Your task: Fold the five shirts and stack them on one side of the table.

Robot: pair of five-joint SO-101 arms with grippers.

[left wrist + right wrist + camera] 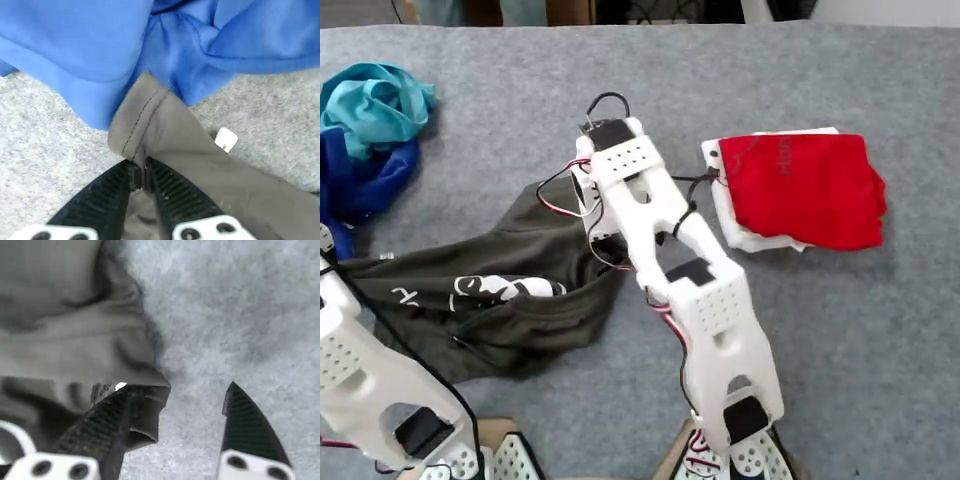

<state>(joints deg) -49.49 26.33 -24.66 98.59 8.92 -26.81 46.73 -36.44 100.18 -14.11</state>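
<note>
The grey worktop [880,330] lay bare along its far edge and across the near right corner, below the folded pile. The olive shirt [520,290] was the largest thing on it, spread unfolded and rumpled over the left-centre. Its far right edge ran under the right arm and its left edge reached toward the left arm.

At the right sat a folded red shirt [805,190] on top of a folded white shirt [722,210], whose edges showed along the pile's left and near sides. This stack was set apart from the olive shirt, with the right arm crossing the gap between them.

In the far left corner a blue shirt [365,180] lay crumpled, and a teal shirt [370,100] was bunched against its far side.

The left gripper [140,172] had its fingers pinched shut on a stitched hem of the olive shirt, which touched the blue shirt. A small white tag [226,139] showed at the olive shirt's side edge.

The right gripper [177,390] had its fingers spread. One lay at the olive shirt's edge and the other over bare worktop.
</note>
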